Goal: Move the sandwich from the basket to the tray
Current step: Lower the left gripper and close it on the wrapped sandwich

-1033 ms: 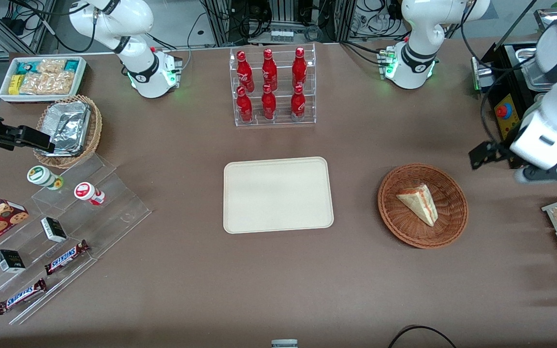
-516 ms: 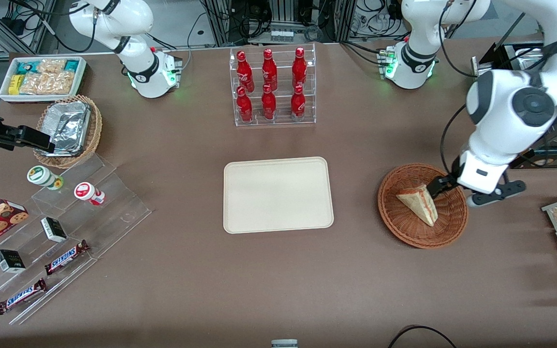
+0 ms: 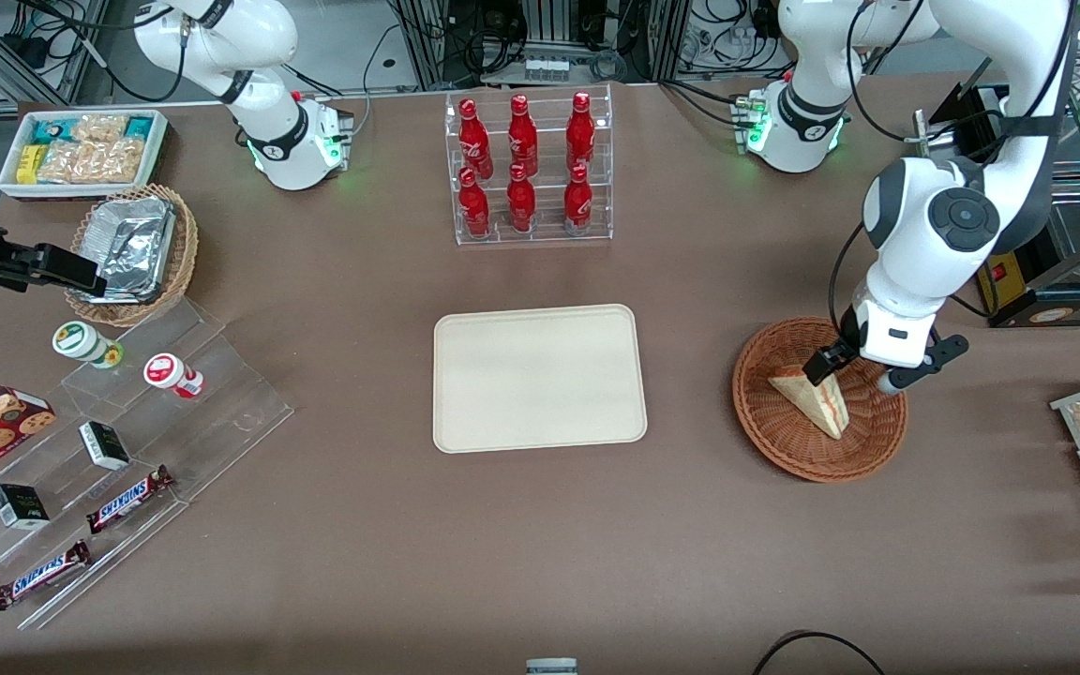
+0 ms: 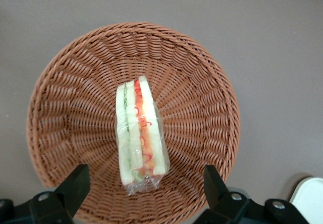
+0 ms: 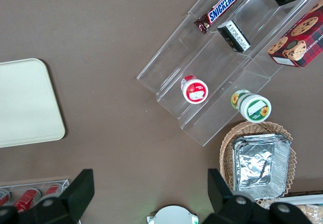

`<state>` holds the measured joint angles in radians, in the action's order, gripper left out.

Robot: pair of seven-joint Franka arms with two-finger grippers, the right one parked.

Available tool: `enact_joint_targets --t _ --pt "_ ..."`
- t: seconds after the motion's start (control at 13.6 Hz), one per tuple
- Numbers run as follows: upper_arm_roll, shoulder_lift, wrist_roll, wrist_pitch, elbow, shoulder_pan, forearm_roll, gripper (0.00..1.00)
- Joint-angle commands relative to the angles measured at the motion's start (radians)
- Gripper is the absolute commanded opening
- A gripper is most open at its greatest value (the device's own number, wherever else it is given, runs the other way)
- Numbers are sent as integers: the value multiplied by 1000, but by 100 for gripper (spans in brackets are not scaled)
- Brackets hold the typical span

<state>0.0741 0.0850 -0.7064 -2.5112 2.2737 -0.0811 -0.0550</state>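
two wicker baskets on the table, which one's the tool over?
The reddish-brown basket holding the sandwich; the open tool hovers above it. The lighter basket holds foil, toward the parked arm's end.
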Motion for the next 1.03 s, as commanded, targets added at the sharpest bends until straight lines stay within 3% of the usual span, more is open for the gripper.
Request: enact_joint_targets --t 0.0,0.81,0.89,0.96 --pt "-5 9 -50 -167 81 -8 -9 100" --pt "-8 117 -54 -259 116 -3 -9 97" --pt "-8 124 -54 -265 115 -3 -9 81" --pt "-8 130 -54 -265 113 -3 -9 44"
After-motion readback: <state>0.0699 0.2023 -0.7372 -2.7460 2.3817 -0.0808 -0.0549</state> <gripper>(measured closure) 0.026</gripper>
